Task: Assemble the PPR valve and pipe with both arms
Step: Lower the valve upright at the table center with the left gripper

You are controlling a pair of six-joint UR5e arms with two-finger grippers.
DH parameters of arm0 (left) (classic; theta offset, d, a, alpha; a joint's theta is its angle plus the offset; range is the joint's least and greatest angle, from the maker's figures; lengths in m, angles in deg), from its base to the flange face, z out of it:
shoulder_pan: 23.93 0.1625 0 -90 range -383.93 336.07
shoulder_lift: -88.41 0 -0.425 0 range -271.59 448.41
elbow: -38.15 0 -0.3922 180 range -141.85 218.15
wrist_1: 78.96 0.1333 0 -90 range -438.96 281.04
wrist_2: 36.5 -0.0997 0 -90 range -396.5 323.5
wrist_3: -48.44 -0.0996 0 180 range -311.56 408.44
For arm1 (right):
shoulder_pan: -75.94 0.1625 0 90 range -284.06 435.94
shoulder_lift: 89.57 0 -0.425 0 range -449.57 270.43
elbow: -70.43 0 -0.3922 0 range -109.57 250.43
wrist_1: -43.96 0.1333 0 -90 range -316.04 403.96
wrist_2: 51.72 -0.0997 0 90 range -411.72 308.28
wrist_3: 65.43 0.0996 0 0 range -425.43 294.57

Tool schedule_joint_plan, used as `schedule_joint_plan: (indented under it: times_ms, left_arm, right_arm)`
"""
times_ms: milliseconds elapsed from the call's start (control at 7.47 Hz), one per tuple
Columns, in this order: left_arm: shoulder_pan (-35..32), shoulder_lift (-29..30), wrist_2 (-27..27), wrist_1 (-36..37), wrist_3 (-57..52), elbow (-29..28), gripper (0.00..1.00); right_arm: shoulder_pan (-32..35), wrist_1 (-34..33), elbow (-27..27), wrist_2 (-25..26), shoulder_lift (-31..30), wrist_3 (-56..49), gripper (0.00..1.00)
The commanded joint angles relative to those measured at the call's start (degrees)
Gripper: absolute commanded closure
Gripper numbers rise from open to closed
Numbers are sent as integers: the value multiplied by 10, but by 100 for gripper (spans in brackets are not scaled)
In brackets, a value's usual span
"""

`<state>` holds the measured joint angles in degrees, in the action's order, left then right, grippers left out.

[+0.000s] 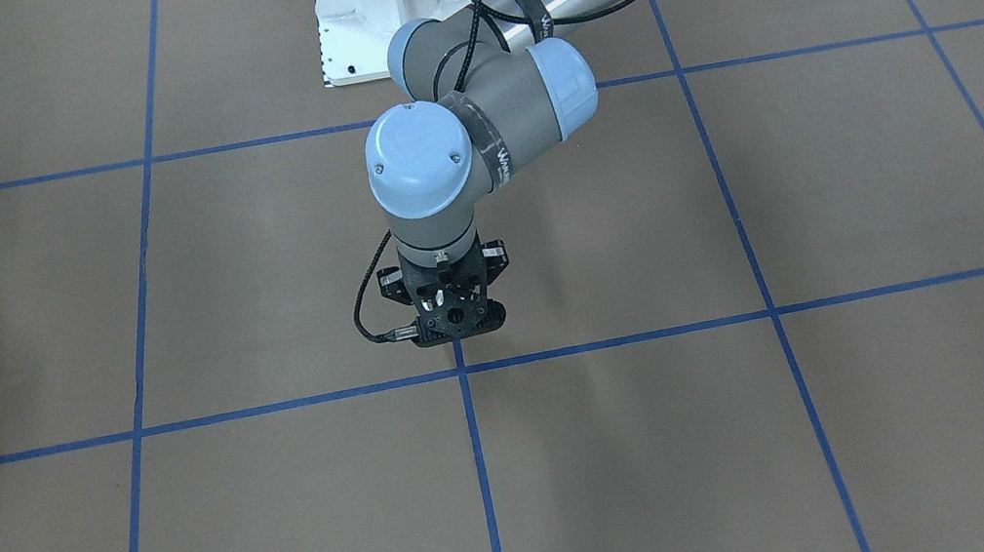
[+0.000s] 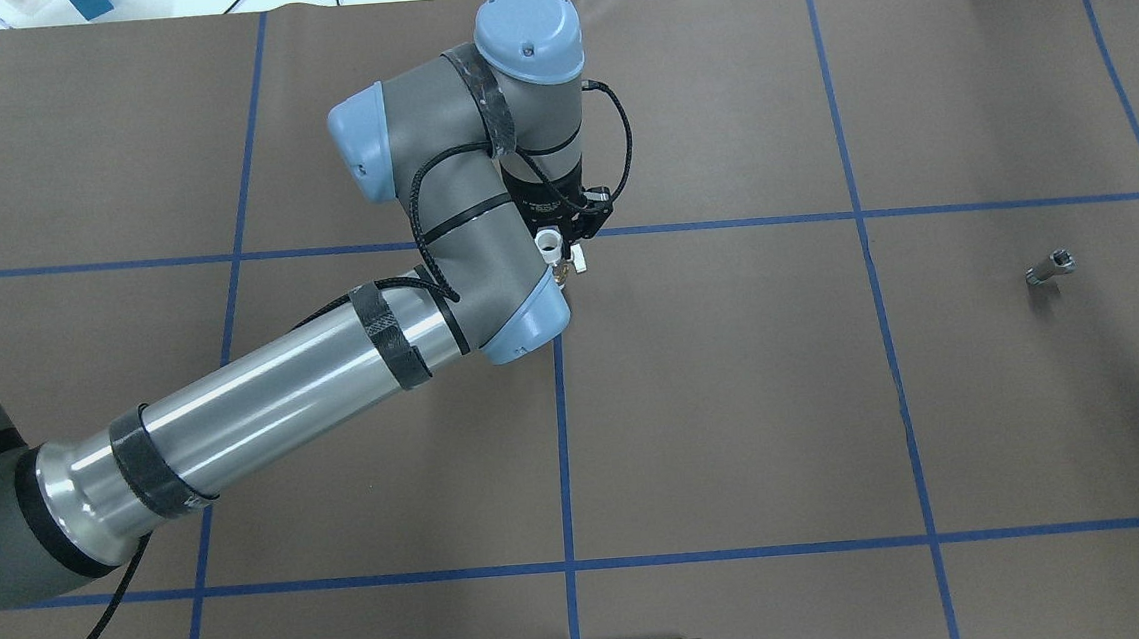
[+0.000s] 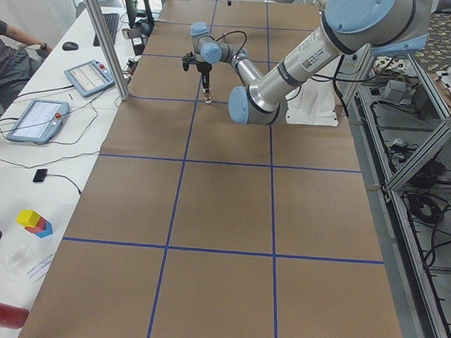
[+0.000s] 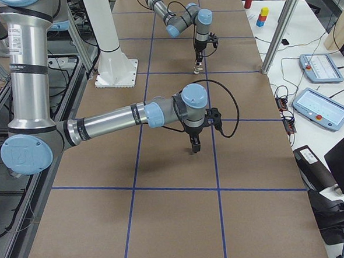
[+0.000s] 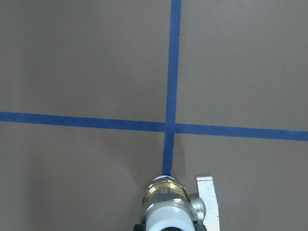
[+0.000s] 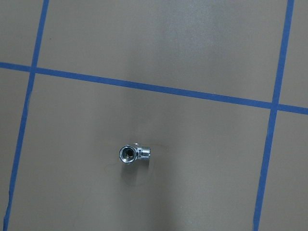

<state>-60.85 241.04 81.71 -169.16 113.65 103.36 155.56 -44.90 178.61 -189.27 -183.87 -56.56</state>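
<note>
Holding the PPR valve [image 5: 168, 207] upright in my clamped left gripper [image 1: 457, 323], I see the pipe [image 6: 134, 154] lying well below my right gripper [image 4: 193, 145], the nearer arm's, whose opening I cannot tell

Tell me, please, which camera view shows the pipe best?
The right wrist-mounted view: it looks straight down on the pipe, near the middle, with its round open end clear. The front-facing and overhead views show it only as a tiny shiny piece near the edge. In both side views I cannot make it out.
</note>
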Motion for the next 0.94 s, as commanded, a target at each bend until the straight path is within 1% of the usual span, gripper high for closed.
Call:
schedule_joint_plan:
  times_ms: [0,134,536,670,804]
  left_arm:
    - [0,-1,0,-1,-2,0,56]
    - [0,-2,0,-12,-1,0,40]
    - [1,-8,-6,-13,-3,2,25]
    - [-1,-7,-8,-11,-3,9,24]
    - [-8,-7,-4,-4,-3,30,23]
  right_arm:
    - [0,0,1,-2,0,0,0]
    - [0,0,0,-2,0,0,0]
    - [0,0,1,-3,0,2,0]
    - [-1,0,-1,-25,0,5,0]
    - [-3,1,1,-30,0,17,0]
